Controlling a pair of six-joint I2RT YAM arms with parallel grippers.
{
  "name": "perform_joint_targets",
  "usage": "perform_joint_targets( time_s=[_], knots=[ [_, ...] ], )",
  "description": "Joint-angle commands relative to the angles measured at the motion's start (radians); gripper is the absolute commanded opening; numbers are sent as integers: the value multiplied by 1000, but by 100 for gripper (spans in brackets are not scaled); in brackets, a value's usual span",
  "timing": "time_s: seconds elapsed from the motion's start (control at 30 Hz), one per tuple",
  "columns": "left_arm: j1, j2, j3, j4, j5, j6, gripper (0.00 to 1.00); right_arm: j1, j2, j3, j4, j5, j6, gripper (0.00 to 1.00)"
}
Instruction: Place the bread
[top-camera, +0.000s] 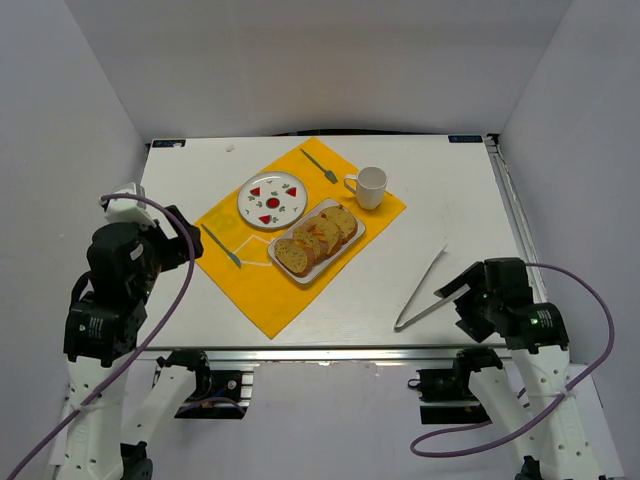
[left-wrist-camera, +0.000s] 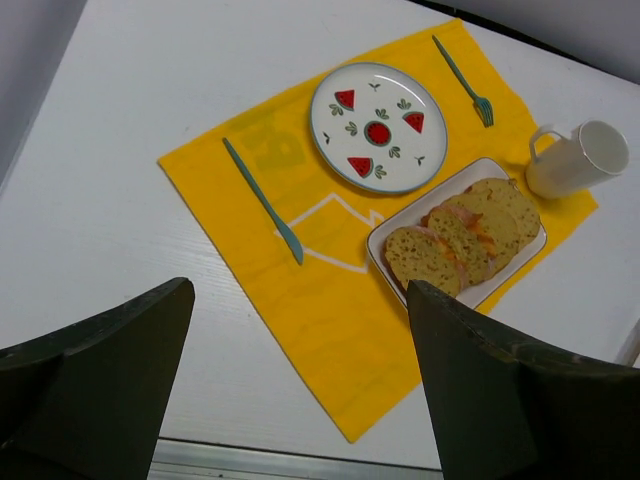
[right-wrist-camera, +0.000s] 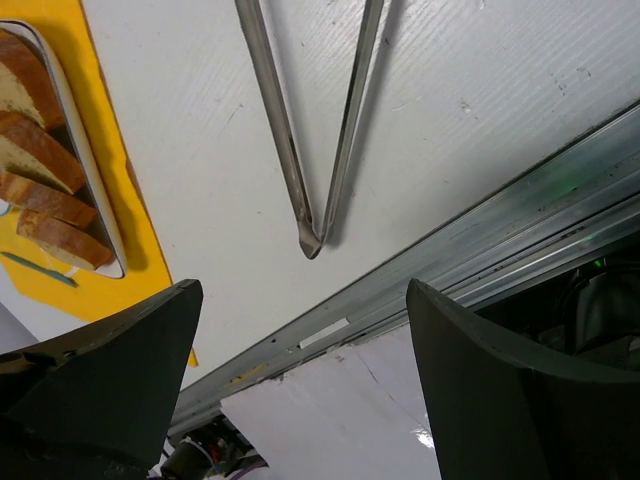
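Bread (left-wrist-camera: 420, 258), a golden-brown oval slice with darker crust, probably the nearest one, overlaps a row of slices on a white rectangular tray (left-wrist-camera: 376, 240) atop a yellow cloth mat (left-wrist-camera: 300, 330). It lies well apart from the left gripper (left-wrist-camera: 300, 400) and right gripper (right-wrist-camera: 300, 400). Both are released, fingers spread wide, empty.

Metal tongs (top-camera: 421, 293) on white table (top-camera: 180, 180), hinge toward near edge. Left of tongs: yellow placemat (top-camera: 262, 290) carrying white tray (left-wrist-camera: 405, 220), watermelon plate (top-camera: 272, 199), teal fork (top-camera: 320, 166), teal knife (top-camera: 221, 246). White mug (top-camera: 369, 187) beyond tongs, leftward, on mat corner
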Motion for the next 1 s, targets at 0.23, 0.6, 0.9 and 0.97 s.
perform_joint_targets(
  time_s=[0.23,0.6,0.9,0.97],
  knots=[
    [-2,46,41,-26,93,-44,98,4,-12,10,21,-54,131,89],
    [-2,64,-14,16,157,-65,98,25,120,-78,151,29,225,89],
    [-5,90,-25,43,169,-67,98,214,332,-127,280,188,211,89],
    [-7,97,-28,43,174,-67,98,232,363,-127,321,204,216,89]
  ],
)
